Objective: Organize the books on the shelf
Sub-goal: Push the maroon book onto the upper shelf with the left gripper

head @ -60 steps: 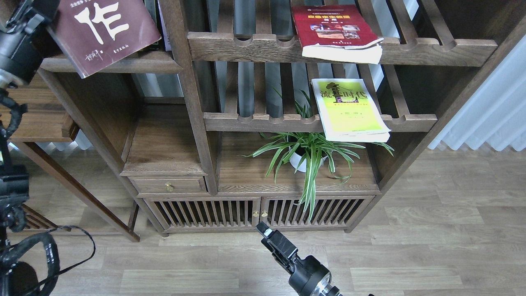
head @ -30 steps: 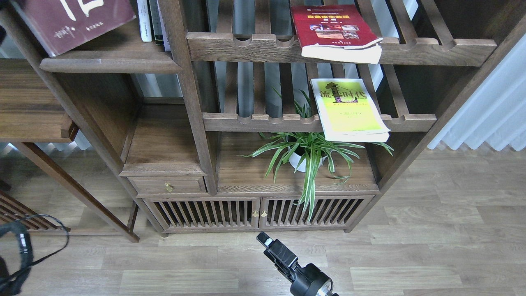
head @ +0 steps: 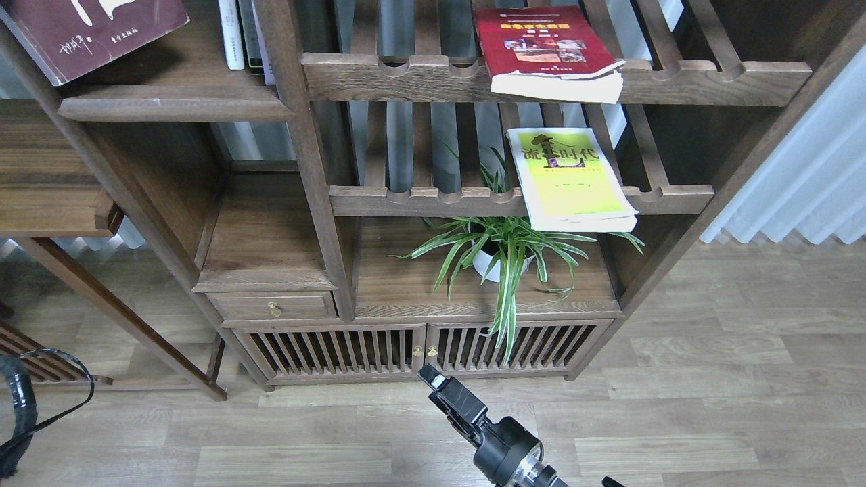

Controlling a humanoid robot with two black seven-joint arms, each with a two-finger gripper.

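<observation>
Right gripper (head: 433, 376), 6 o'clock: fingers' opening unreadable, holding nothing. Maroon book (head: 91, 30) on shelf (head: 169, 108), 10 o'clock.

There is a single view, taken from the robot's own head, looking forward and steeply down onto a big dark-brown wooden bookcase (head: 318, 203) from fairly near. The top edge cuts off a dark maroon paperback with white characters (head: 88, 30) at the upper left. The pale grey-brown plank floor (head: 710, 392) fills the lower part. A black right arm's tool (head: 436, 382) enters from the bottom edge, centre-right. A white pleated curtain (head: 812, 176) runs off the right side.
</observation>
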